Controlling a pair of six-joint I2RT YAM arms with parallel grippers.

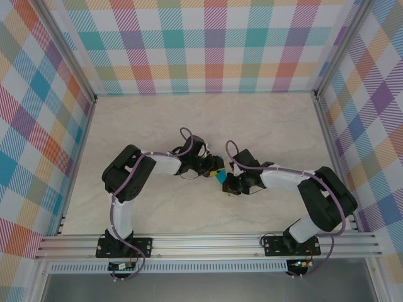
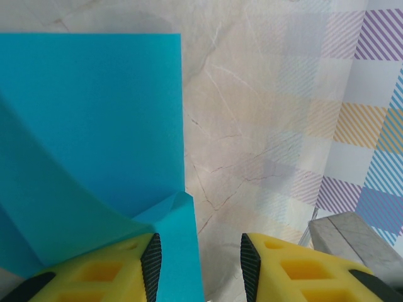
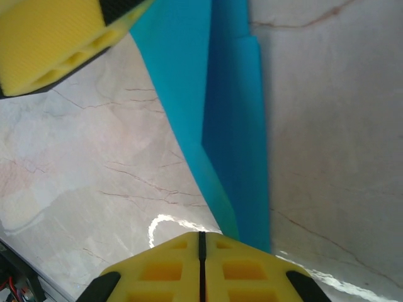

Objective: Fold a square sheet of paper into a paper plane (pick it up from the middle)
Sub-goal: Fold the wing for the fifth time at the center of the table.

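Observation:
The teal-blue sheet of paper [image 2: 94, 119] lies folded in layers on the marble table, just a small patch of it visible [image 1: 220, 178] between the two grippers in the top view. My left gripper [image 2: 198, 251] is open; a raised fold of the paper runs along its left pad [image 2: 151, 258], and the right pad stands apart over bare table. A flap curls up over the left finger. My right gripper [image 3: 201, 234] is shut with its pads together, tip down at the paper's narrow end [image 3: 236, 138], which passes under its right finger. The two grippers meet at mid-table [image 1: 216, 167] [image 1: 228, 184].
The left gripper's yellow finger [image 3: 50, 44] shows at the top left of the right wrist view, close above the paper. The marble table [image 1: 157, 119] is ringed by an aluminium frame [image 1: 208, 242] and checked walls [image 1: 208, 44]. A grey post [image 2: 359, 239] stands to the right.

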